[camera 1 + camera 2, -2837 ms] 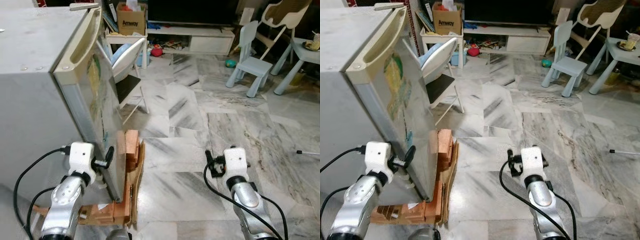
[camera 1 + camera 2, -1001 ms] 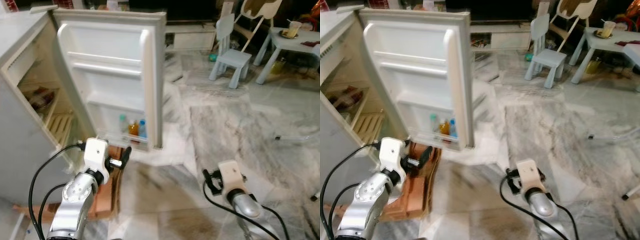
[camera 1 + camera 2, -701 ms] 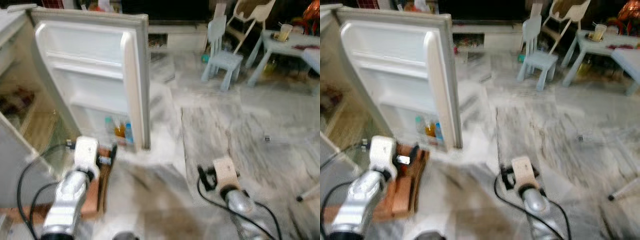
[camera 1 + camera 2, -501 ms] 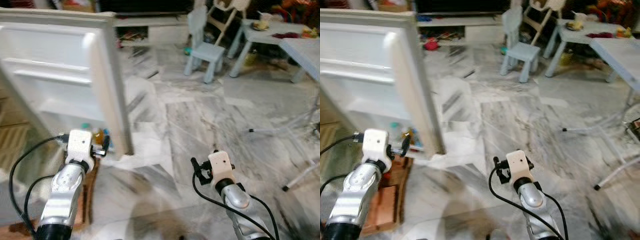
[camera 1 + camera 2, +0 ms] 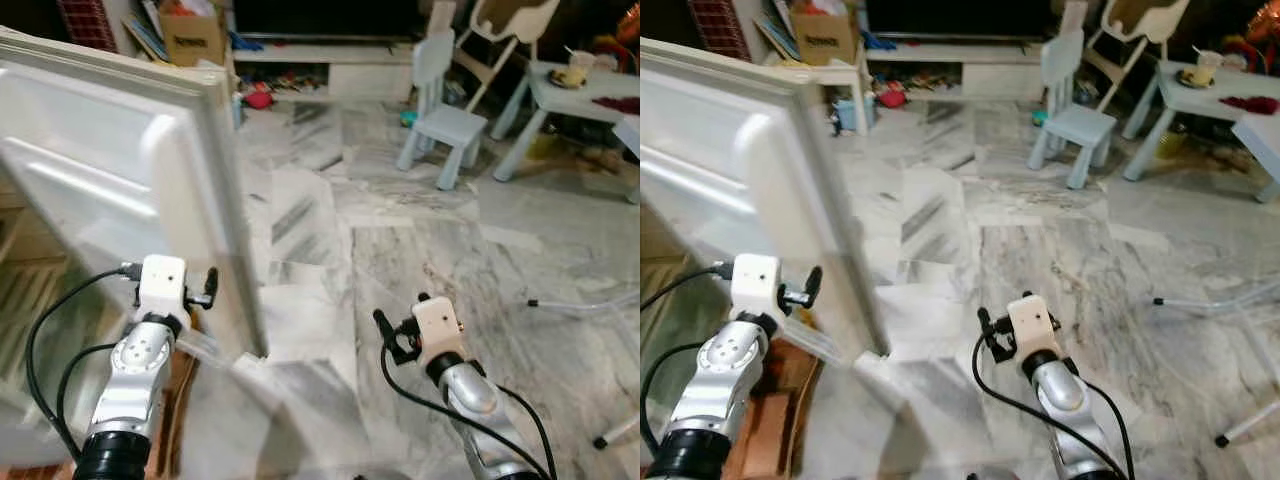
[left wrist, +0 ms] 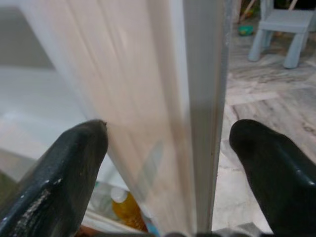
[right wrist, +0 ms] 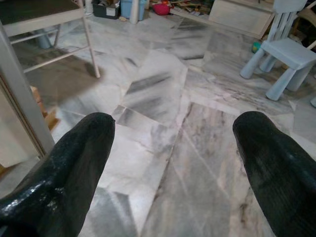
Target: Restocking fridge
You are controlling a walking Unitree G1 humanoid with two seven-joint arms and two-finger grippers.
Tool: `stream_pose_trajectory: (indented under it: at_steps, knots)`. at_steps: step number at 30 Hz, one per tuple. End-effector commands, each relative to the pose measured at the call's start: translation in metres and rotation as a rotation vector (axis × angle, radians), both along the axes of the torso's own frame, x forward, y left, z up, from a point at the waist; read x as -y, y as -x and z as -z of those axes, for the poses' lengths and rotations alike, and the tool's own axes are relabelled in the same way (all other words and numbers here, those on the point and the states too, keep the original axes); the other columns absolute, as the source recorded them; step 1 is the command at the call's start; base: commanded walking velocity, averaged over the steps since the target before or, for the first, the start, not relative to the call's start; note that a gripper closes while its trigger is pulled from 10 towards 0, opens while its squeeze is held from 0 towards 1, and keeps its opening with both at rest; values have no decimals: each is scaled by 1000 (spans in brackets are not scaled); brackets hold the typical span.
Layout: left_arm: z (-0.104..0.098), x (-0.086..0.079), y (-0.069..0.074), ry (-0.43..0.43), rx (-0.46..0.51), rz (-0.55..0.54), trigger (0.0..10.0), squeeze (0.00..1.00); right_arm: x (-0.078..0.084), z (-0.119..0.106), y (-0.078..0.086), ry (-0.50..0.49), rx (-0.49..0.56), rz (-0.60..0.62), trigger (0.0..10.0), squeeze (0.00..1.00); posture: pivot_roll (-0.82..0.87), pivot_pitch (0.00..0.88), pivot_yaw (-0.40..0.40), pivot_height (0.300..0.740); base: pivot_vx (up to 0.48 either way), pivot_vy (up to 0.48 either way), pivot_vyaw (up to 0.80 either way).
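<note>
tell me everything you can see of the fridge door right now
The fridge door is swung wide open, its white moulded plastic inner side facing the camera, with horizontal shelf ridges and a thick rounded lip along its free edge. That grey outer edge stands upright between the open fingers of the left gripper, which straddle it; contact cannot be told. Low in the door sits a bottle with a white cap and orange contents. Its bottom corner hangs just above the marble floor.

home: child's chair, marble floor
</note>
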State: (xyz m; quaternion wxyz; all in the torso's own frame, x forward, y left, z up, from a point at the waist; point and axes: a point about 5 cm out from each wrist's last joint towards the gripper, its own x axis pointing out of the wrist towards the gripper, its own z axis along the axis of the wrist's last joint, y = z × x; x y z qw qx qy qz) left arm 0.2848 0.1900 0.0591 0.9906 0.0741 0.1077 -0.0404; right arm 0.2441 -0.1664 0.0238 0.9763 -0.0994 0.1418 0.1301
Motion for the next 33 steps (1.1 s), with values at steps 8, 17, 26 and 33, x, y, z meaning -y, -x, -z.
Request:
stream_pose_trajectory:
  at_steps: [8, 17, 26, 33]
  knots:
    - [-12, 22, -18, -44, 56, 113, 10000, 0, -2, -7, -8, -7, 37, 10, 10000, 0, 0, 0, -11, 740, 480, 0, 0]
    - [-9, 20, -16, -62, 53, 149, 10000, 0, -1, -7, -9, -3, 44, 19, 10000, 0, -1, 0, -5, 740, 480, 0, 0]
    - [1, -13, 3, -110, 15, 93, 10000, 0, -2, -8, -12, 1, 58, 25, 10000, 0, 14, 0, 6, 740, 480, 0, 0]
    - [-8, -28, 16, -129, 22, 46, 10000, 0, 3, -15, -19, 13, 95, 39, 10000, 0, 26, 0, 10, 740, 480, 0, 0]
